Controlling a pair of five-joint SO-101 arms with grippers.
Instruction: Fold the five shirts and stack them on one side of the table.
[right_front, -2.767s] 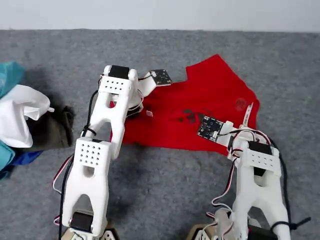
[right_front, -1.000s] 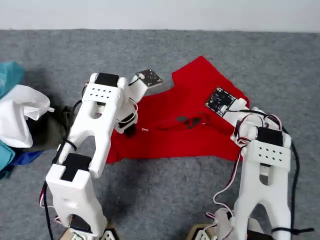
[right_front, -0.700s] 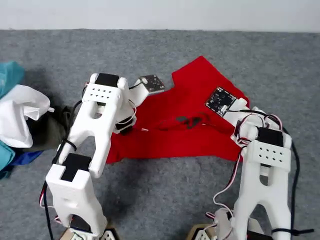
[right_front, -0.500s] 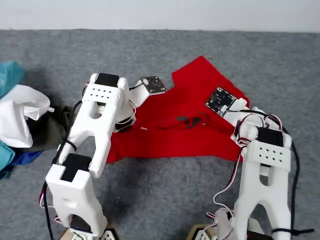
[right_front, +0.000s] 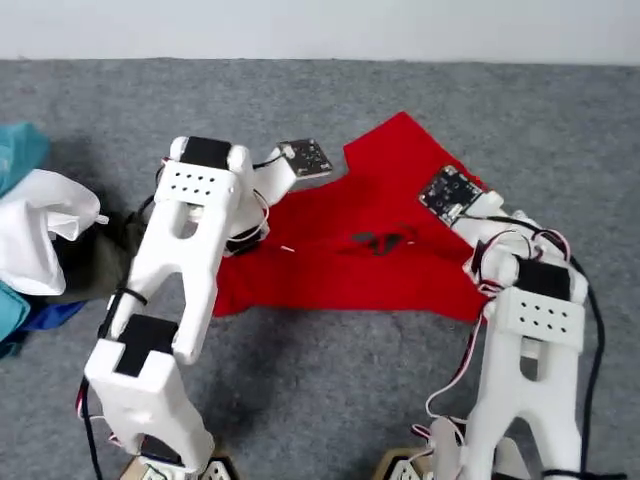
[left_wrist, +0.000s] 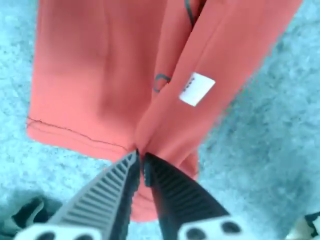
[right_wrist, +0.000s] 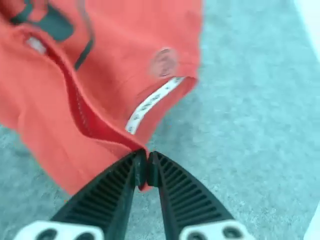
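Observation:
A red shirt (right_front: 400, 160) lies partly folded in the middle of the grey table. My left gripper (left_wrist: 140, 157) is shut on a raised fold of the red shirt (left_wrist: 100, 75) at its left end, close to a white tag (left_wrist: 196, 89). My right gripper (right_wrist: 143, 159) is shut on the red shirt (right_wrist: 115, 50) at its right edge, beside a white label strip (right_wrist: 150, 105). In the high view the left arm (right_front: 190, 230) stands over the shirt's left end and the right arm (right_front: 530, 300) over its right end.
At the table's left edge is a heap of other shirts: a white one (right_front: 40, 240), a teal one (right_front: 20, 150), a dark olive one (right_front: 100, 262) and a blue one (right_front: 40, 315). Bare grey table (right_front: 330, 380) runs along the front, between the arm bases.
Both grippers have lifted their ends of the red shirt. The shirt has kept much the same shape, and its near edge is about where it was.

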